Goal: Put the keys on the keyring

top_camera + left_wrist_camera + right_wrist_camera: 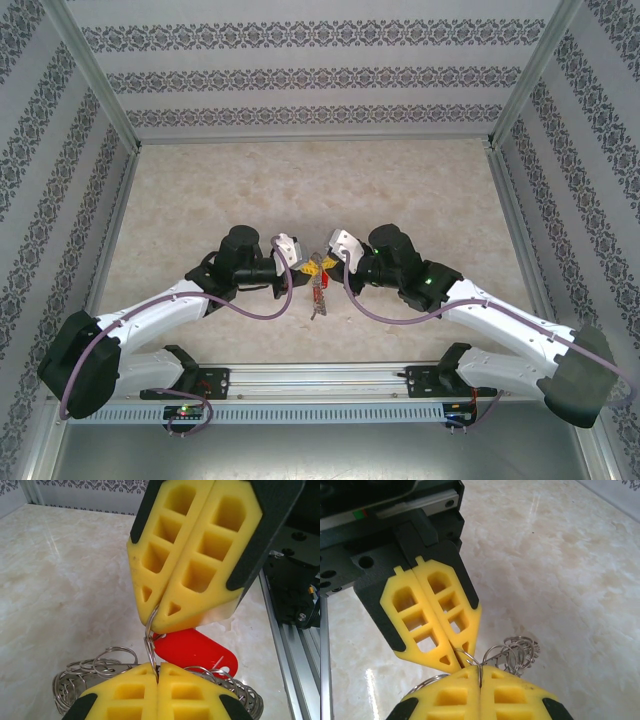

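My two grippers meet tip to tip over the middle of the table. The left gripper (158,669) is shut on a thin wire loop of the keyring (80,677), a silvery band fringed with small loops that spreads to both sides under its yellow fingers. From above, the right gripper (156,626) is shut on a small ring linked to that loop. A red plastic key tag hangs from this ring. In the right wrist view the right gripper (480,669) and the left gripper (459,661) pinch joined rings, with the keyring's loops (522,652) beside them. From the top, the keys (318,292) dangle below the left gripper (305,266) and the right gripper (328,264).
The marble-patterned tabletop (300,190) stretches bare behind the grippers. An aluminium rail (320,378) carrying both arm bases runs along the near edge. Patterned walls with metal posts (110,110) enclose the left, right and back sides.
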Available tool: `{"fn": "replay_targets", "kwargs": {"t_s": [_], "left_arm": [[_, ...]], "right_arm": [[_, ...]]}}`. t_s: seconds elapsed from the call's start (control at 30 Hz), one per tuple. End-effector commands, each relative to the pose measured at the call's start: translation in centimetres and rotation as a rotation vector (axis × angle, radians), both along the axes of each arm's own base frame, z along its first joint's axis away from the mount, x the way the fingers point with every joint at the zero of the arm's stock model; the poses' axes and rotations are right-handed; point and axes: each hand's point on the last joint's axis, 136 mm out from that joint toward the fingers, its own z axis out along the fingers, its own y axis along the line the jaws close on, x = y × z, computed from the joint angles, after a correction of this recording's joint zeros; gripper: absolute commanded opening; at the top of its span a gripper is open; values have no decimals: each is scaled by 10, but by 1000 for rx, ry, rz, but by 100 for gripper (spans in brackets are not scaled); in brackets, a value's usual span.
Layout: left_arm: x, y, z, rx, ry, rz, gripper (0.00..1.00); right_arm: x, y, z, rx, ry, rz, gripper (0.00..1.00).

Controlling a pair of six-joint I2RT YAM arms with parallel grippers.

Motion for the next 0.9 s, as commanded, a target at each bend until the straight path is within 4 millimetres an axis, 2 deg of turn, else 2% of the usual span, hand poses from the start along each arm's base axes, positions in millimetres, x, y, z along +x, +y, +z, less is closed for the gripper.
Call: {"fn": "replay_targets", "kwargs": {"t_s": [0.0,0.27,0.47,0.63,0.87], "left_arm": [[-4,-6,19,-69,-49,-46,0],[-3,-5,14,-63,-51,-33,0],[5,1,-1,-43,-50,32,0],[9,4,-6,-63,-48,79,0],[11,1,-14,-75,-22,89,0]], "right_arm": [[17,-10,1,-24,-4,-109,0],[22,-14,-4,-27,55,-169,0],[25,-13,9,37,43,-187,0],[36,-24,6,-38,-3,-264,0],[30,-9,14,25,4,-198,0]]}}
